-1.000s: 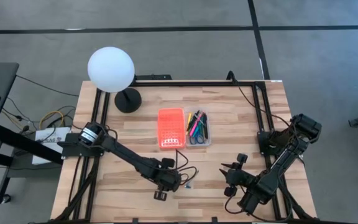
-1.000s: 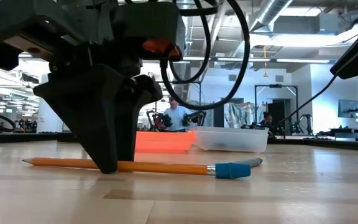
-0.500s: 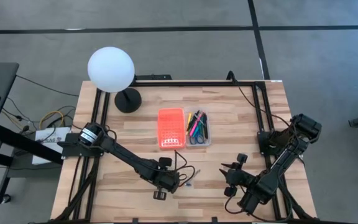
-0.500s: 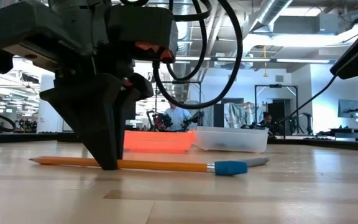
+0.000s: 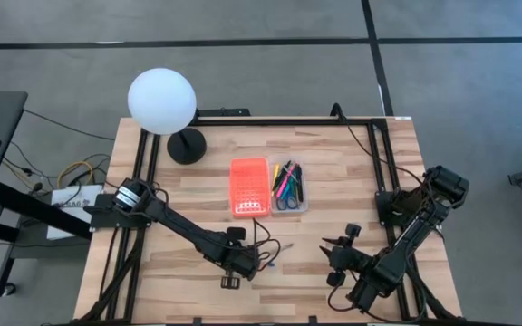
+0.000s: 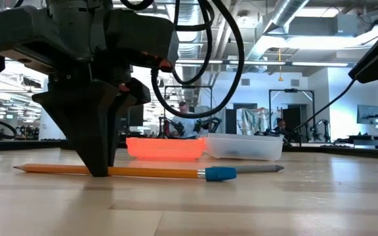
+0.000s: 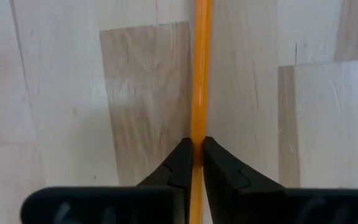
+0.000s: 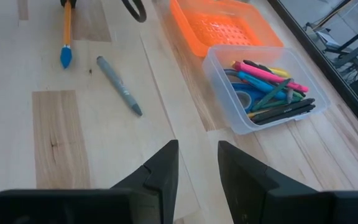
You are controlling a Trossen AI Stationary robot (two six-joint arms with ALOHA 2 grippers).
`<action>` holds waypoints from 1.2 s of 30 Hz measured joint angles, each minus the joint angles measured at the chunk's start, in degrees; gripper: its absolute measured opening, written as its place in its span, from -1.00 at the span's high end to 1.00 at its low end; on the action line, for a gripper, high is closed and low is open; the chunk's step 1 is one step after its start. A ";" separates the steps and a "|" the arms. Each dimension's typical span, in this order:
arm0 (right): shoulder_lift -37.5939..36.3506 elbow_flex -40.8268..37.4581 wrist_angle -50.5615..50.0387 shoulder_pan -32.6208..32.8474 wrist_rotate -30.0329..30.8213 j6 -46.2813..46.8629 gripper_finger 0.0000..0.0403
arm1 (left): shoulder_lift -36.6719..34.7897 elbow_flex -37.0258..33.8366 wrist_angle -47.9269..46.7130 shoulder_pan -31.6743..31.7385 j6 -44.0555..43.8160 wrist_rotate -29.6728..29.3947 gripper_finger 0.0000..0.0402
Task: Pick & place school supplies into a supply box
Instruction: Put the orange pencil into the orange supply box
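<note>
Left claw (image 6: pixel 100 172) now clamps pencil (image 6: pixel 156 172); previously open.

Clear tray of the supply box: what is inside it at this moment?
The clear tray holds a pile of pens and markers, pink, green, blue, yellow and black, over blue scissor handles. Anything beneath that pile is covered.

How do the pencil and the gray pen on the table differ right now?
The pencil is orange with a blue cap; the gray pen is plain gray and looks shorter. The left gripper is shut on the pencil, while the pen lies free, untouched. The right gripper waits open nearby. Both still lie flat on the table, outside the box.
</note>
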 joint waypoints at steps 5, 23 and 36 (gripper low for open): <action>0.00 0.00 0.05 -0.01 0.00 0.00 0.47 | -0.02 0.00 -0.89 -0.84 0.35 -0.40 0.94; 0.00 -0.02 0.25 0.00 0.00 0.00 0.47 | 0.70 6.68 -4.25 -4.62 8.81 -5.87 0.94; 0.00 -0.02 0.46 -0.02 -0.20 -0.61 0.47 | 0.44 15.88 -5.06 0.06 -1.24 -27.83 0.94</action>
